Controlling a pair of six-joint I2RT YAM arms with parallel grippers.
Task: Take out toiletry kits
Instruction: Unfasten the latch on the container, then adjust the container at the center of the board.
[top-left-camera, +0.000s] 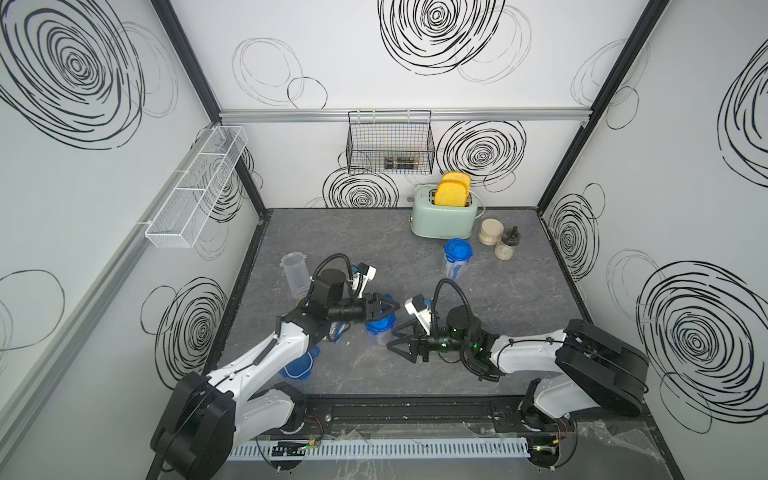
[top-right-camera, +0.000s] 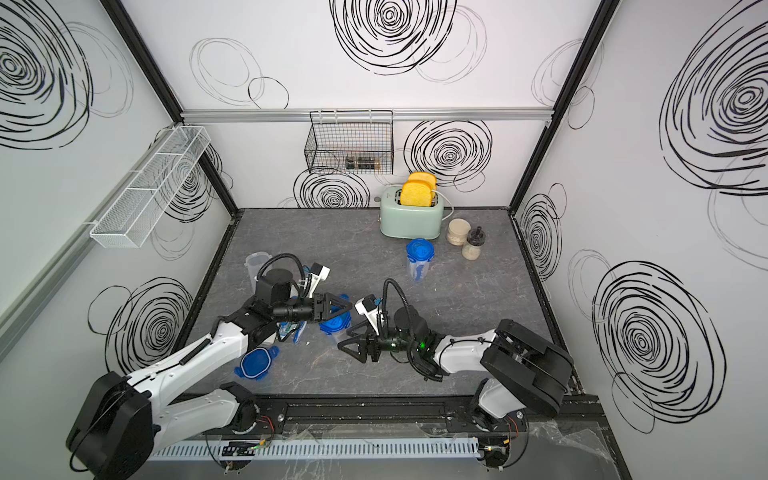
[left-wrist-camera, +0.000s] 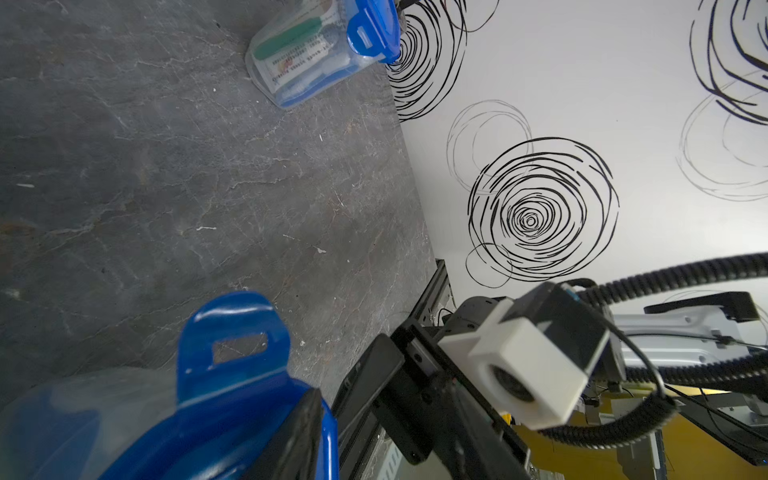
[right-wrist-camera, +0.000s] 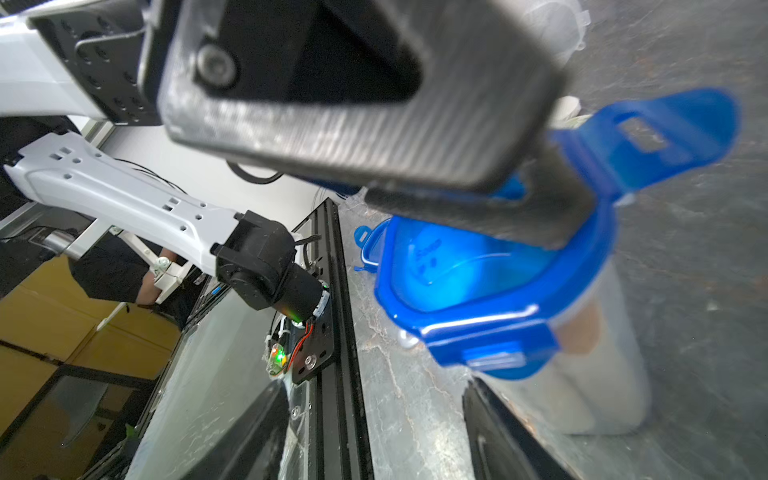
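A clear container with a blue clip lid (top-left-camera: 380, 328) stands mid-table. My left gripper (top-left-camera: 388, 307) lies across that lid and is partly open over its edge; one finger (left-wrist-camera: 301, 432) rests on the rim, beside a raised clip flap (right-wrist-camera: 665, 129). A tan-capped piece (right-wrist-camera: 582, 332) of a toiletry kit shows through the wall. My right gripper (top-left-camera: 399, 343) stands open at the container's right side, nothing between its fingers. Another lidded container (top-left-camera: 455, 262) farther back holds a toiletry kit (left-wrist-camera: 299, 62) with a toothbrush and tube. Loose toiletry pieces (top-right-camera: 291, 330) lie under my left forearm.
An open, empty clear container (top-left-camera: 294, 276) stands at the left. A loose blue lid (top-left-camera: 297, 365) lies near the front left. A green toaster (top-left-camera: 444, 216) and two beige-filled jars (top-left-camera: 490, 235) stand at the back right. On the back wall hangs a wire basket (top-left-camera: 390, 143).
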